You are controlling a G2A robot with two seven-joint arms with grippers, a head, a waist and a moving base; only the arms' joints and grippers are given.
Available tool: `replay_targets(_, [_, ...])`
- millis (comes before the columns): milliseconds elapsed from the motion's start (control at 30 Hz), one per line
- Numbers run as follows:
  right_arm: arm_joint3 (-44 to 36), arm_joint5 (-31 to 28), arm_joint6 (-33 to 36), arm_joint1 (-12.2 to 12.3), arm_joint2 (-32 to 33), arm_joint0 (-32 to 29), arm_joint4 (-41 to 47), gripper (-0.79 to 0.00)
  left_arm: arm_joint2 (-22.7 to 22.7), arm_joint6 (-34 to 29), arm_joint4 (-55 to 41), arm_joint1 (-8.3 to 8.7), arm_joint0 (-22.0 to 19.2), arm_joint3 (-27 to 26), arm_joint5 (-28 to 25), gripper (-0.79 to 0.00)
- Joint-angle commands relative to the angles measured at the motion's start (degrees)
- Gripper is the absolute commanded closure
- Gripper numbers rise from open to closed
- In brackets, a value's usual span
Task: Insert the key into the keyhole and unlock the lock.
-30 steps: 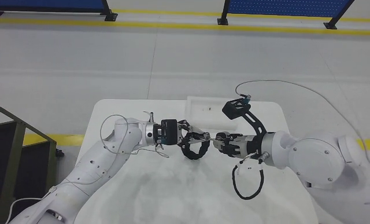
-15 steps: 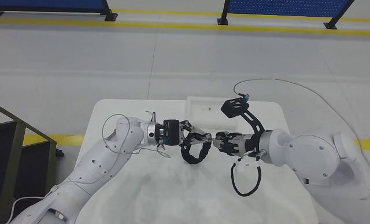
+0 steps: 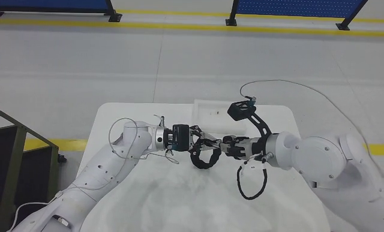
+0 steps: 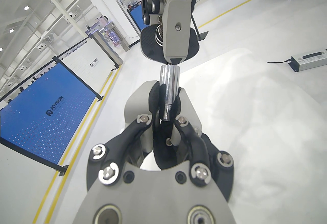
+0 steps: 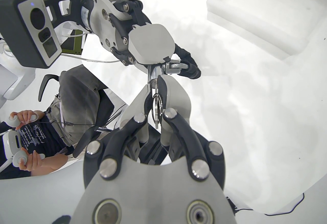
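Key brought up to the lock, just on the robot's side of the tray [image 3: 211, 112]

Above the table [image 3: 180, 199], near the tray's front edge: left gripper [image 4: 167, 107] clamped on the lock [image 4: 169, 87] by its chrome barrel, black cable loop [image 3: 204, 161] on the side away from the tray; right gripper [image 5: 153, 89] pinched shut on the key [image 5: 154, 85], ring [image 5: 156, 107] dangling between the fingers. Both arms pressed in closer over the past second, meeting point hardly moved; probably means key tip at or in the keyhole, turn not yet made. From the left wrist: barrel end butted against the right fingertip, keyhole hidden. From the right wrist: key meeting the barrel end, depth of entry unclear. From above: grippers nose to nose, key too small to make out
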Motion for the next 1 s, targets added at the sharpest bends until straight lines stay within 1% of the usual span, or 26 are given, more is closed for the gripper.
replay_targets(0, [0.31,-0.08,0.08,0.04,-0.07,0.13,0.59,-0.785,-0.49,-0.69,-2.14,-0.18,0.32,0.91,-0.58,0.0])
replay_targets(200, [0.61,-0.02,-0.07,0.15,0.24,0.52,1.62,-0.785,-0.68,-2.5,-4.32,-0.67,0.38,1.65,-2.31,0.0])
replay_targets(300, [0.82,-0.95,-0.38,0.19,0.7,0.48,2.55,-0.785,-0.8,-3.53,-5.85,-0.89,0.38,2.36,-4.21,0.0])
replay_targets(367, [0.81,-2.56,-0.19,0.29,1.04,0.34,2.9,-0.785,-1.0,-4.24,-7.11,-1.02,0.31,2.77,-5.61,0.0])
replay_targets(433, [0.65,-5.05,0.83,0.52,1.34,0.27,2.16,-0.785,-1.23,-5.02,-8.37,-1.1,0.21,3.13,-7.46,0.0])
replay_targets(467, [0.38,-7.33,1.98,0.67,1.31,0.36,1.55,-0.785,-1.41,-5.6,-8.99,-1.11,0.18,3.32,-8.31,0.0])
replay_targets(600, [-0.6,-17.25,8.83,1.51,0.04,0.97,-4.97,-0.785,-2.36,-8.15,-12.26,-1.0,0.1,3.63,-13.28,0.0])
replay_targets(667, [-1.72,-20.01,11.38,1.74,-1.41,0.88,-8.12,-0.785,-2.79,-9.09,-14.61,-0.89,0.22,3.62,-16.43,0.0])
replay_targets(767, [-2.72,-22.4,11.59,1.82,-2.18,0.82,-9.5,-0.785,-1.42,-13.18,-17.09,-0.59,0.11,2.59,-16.43,0.0])
replay_targets(967, [-3.59,-29.37,11.14,2.17,-1.27,-0.19,-7.98,-0.785,2.23,-22.86,-26.52,0.76,-0.96,0.5,-16.43,0.0])
